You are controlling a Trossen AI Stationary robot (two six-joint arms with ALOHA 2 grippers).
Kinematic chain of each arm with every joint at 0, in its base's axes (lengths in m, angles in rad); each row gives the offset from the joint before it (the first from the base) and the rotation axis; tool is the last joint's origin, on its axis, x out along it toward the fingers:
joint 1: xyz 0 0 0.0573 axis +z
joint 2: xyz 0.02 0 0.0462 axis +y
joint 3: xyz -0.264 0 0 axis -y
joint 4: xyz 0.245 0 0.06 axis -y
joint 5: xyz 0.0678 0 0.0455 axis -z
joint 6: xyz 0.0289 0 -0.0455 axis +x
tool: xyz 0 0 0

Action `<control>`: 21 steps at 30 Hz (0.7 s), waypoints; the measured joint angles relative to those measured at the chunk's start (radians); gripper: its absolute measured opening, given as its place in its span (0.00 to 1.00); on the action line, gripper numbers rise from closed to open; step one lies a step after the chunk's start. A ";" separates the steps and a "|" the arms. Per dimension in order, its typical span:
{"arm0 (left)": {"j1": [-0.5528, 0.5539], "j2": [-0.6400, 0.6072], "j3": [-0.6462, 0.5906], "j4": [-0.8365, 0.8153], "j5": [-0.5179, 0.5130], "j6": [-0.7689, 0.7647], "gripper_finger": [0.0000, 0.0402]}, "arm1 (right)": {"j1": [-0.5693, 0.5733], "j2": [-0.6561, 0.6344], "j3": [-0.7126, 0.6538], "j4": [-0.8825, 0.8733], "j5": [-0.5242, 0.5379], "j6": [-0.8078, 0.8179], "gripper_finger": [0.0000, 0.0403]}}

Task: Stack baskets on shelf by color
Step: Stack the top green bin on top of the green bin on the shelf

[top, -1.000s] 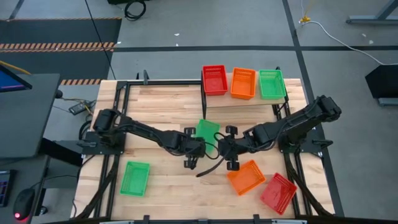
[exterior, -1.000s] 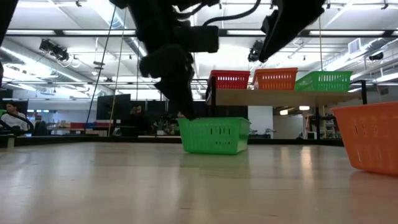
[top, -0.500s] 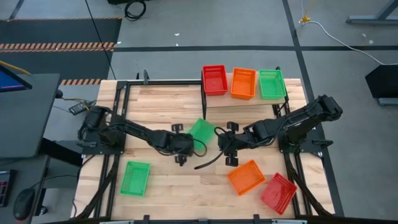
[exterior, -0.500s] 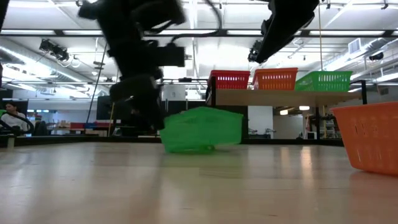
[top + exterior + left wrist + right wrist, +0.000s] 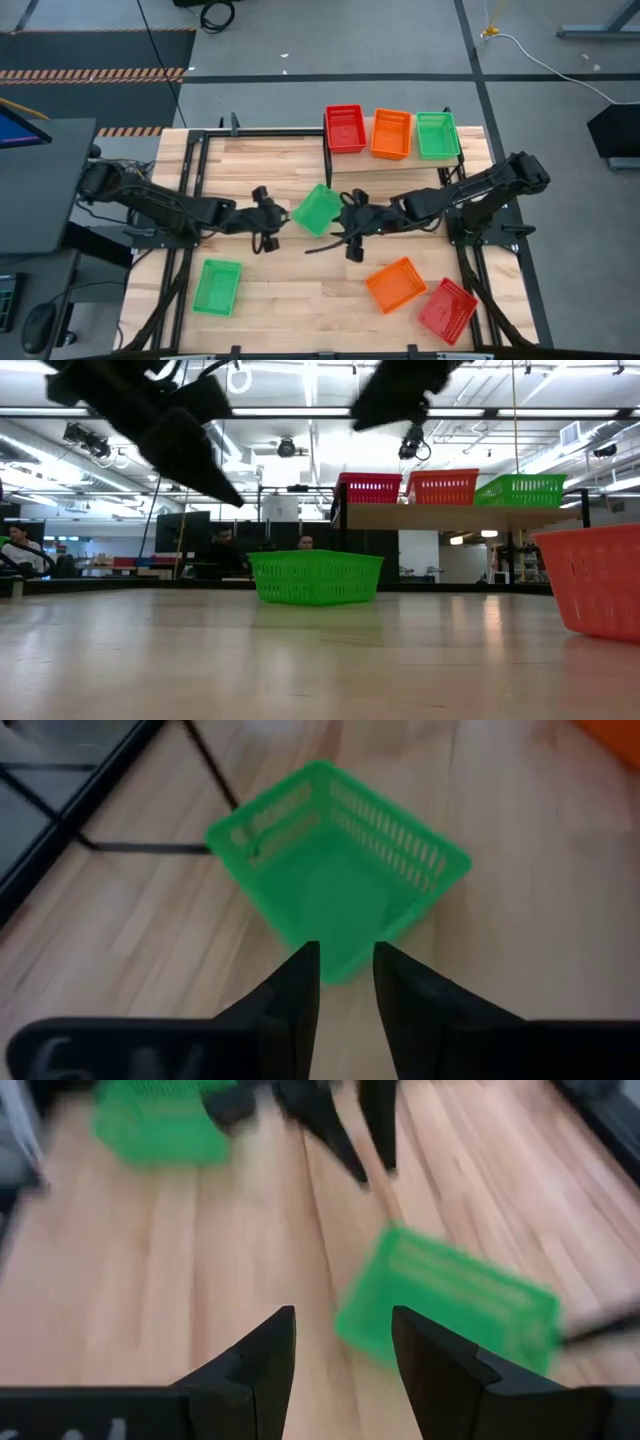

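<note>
1 green basket (image 5: 217, 287) lay near the table's (image 5: 300, 300) front-left edge, left gripper (image 5: 266, 222) narrowly parted just left of the mid-table green basket (image 5: 317, 209), right gripper (image 5: 349, 222) spread just beside it, shelf (image 5: 392, 160) held 3 baskets, open wood between.

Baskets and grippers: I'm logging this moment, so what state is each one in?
Middle green basket: upright on the table, free of both grippers.
Front green basket: on the table, untouched.
Orange basket and red basket: on the table, beside each other.
Shelf: holds one red, one orange, one green.
Left gripper: open, empty.
Right gripper: open, empty.
</note>
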 joint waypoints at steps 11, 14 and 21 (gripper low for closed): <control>0.063 -0.135 -0.205 0.242 -0.002 -0.023 0.26 | -0.090 0.197 0.020 0.166 -0.047 -0.010 0.43; 0.077 -0.161 -0.267 0.370 -0.002 -0.022 0.26 | -0.109 0.276 0.076 0.174 -0.077 -0.010 0.43; 0.096 -0.203 -0.352 0.521 -0.003 -0.032 0.26 | -0.128 0.442 0.247 0.014 -0.119 -0.027 0.43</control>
